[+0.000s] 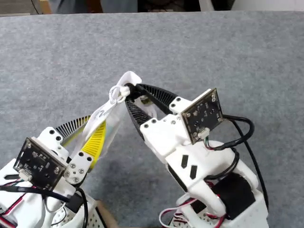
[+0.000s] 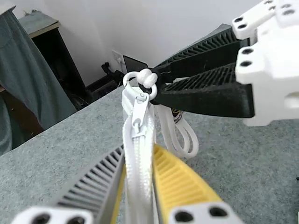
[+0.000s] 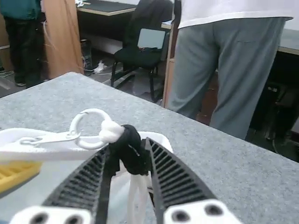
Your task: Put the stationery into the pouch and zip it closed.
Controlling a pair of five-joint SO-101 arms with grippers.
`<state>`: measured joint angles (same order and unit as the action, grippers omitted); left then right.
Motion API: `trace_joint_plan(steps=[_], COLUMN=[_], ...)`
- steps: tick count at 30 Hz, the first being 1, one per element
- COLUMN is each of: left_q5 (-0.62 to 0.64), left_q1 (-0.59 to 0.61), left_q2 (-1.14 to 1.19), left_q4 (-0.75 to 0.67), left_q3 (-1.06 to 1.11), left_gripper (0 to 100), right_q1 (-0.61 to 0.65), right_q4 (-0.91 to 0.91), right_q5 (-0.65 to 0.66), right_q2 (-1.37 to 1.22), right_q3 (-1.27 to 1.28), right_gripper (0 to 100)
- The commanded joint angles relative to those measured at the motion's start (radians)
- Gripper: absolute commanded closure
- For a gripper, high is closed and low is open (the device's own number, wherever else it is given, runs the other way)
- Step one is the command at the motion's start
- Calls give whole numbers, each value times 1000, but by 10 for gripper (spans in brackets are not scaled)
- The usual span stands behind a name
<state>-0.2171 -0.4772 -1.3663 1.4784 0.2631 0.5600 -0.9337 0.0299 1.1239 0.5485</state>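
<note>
Item: one white soft-fabric zip pouch (image 1: 105, 124), held up between the two arms over the grey felt-covered surface (image 1: 228, 57); it appears lifted clear of that surface, though its lower edge is hidden. Appearance: a slim, flat white body with a white toothed zip (image 2: 138, 163) along its upper edge, a white metal slider (image 2: 140, 108) near the far end, and a white ring with a knotted white pull cord (image 3: 88, 122) beyond the slider; spare loops of the cord hang below. The zip looks closed along the stretch you can see; what the pouch holds cannot be told from outside. Handling, as judged: light, limp and easily creased. It will sag or twist wherever you leave it unsupported, and the smooth fabric may slide between ribbed fingers. The cord is thin and could slip out under a sharp tug. Best holds: the body just under the zip line for bracing, and the knot or ring for pulling. Current holds: the left end effector (image 2: 138, 151), with one yellow and one grey ribbed finger, is clamped on the pouch's body with the zip between the fingers; the right end effector (image 3: 130, 145), black-fingered, is pinched tight on the knot of the pull cord. Keep any pull in line with the zip.
</note>
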Motion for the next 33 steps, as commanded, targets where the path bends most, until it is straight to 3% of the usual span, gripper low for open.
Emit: trace_joint_plan(steps=[1,11,20,33], left_q5=[20,20,21,48], left_q1=[-4,-5,-5,-25], left_q2=[-15,-15,-15,-17], left_q4=[-9,12,12,12], left_q3=[-90,-114,-114,-116], left_gripper=[972,972,972,972], right_q1=[-98,-100,-224,-241], right_q4=[77,190,324,516], right_q5=[5,5,8,170], right_q2=[1,1,-2,-5], right_q3=[38,143,249,421], right_gripper=[986,986,986,986])
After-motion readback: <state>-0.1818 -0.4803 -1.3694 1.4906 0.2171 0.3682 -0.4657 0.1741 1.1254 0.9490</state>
